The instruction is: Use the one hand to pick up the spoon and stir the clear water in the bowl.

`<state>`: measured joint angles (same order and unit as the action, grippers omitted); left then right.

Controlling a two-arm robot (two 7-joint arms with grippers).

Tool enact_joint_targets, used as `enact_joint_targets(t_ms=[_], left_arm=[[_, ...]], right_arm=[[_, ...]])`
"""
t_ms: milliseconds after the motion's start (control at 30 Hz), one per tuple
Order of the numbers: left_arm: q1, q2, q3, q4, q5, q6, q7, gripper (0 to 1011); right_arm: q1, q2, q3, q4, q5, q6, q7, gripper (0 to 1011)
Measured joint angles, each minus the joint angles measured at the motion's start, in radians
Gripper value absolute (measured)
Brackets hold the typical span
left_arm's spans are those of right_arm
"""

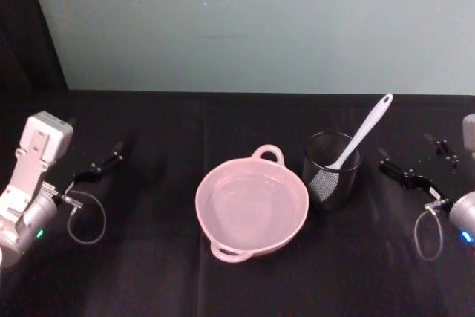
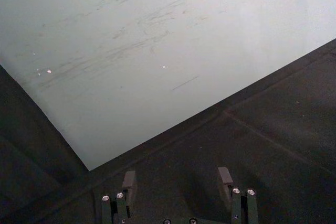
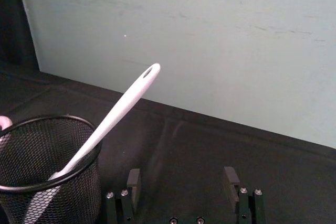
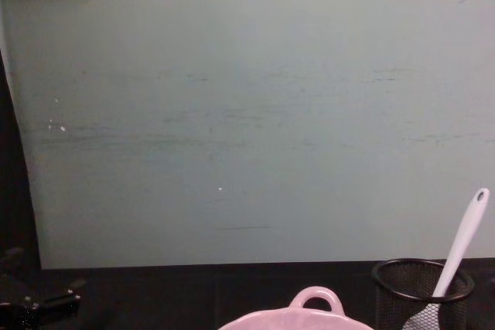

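The pale pink bowl (image 1: 215, 187) sits at the table's middle with clear water in it; its far loop handle (image 4: 315, 299) shows in the chest view. Just to its right, the white spoon (image 1: 365, 130) stands head down in a black mesh cup (image 1: 326, 183), handle leaning up and to the right. My right gripper (image 1: 421, 161) rests open to the right of the cup, with nothing between its fingers. From the right wrist, the spoon (image 3: 121, 108) rises out of the cup (image 3: 47, 182) beside the open gripper (image 3: 181, 178). My left gripper (image 1: 100, 165) is parked open at the far left.
A black cloth (image 1: 148, 272) covers the table, and a pale green wall (image 1: 260, 27) stands behind it. Loose cable loops hang by both wrists (image 1: 87, 217). Free room lies in front of the bowl and between the bowl and the left arm.
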<state>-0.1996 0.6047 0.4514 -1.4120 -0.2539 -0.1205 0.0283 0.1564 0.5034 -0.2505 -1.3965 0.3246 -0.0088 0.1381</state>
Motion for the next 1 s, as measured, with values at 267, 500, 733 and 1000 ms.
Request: enact_joint_targets(t_ms=[267, 500, 733, 1000], left_arm=[[0.000, 0.000, 0.000, 0.000, 0.000, 0.000, 0.000, 1005], [0.000, 0.000, 0.000, 0.000, 0.000, 0.000, 0.000, 1005], [0.000, 0.000, 0.000, 0.000, 0.000, 0.000, 0.000, 1005], [0.000, 0.000, 0.000, 0.000, 0.000, 0.000, 0.000, 1005]], right_arm=[[0.029, -0.033, -0.005, 0.072, -0.033, -0.056, 0.020, 1002], [0.033, -0.041, -0.003, 0.080, -0.051, -0.062, 0.017, 1002], [0.032, -0.039, -0.002, 0.078, -0.047, -0.061, 0.018, 1003], [0.031, -0.038, -0.002, 0.076, -0.043, -0.060, 0.018, 1002]])
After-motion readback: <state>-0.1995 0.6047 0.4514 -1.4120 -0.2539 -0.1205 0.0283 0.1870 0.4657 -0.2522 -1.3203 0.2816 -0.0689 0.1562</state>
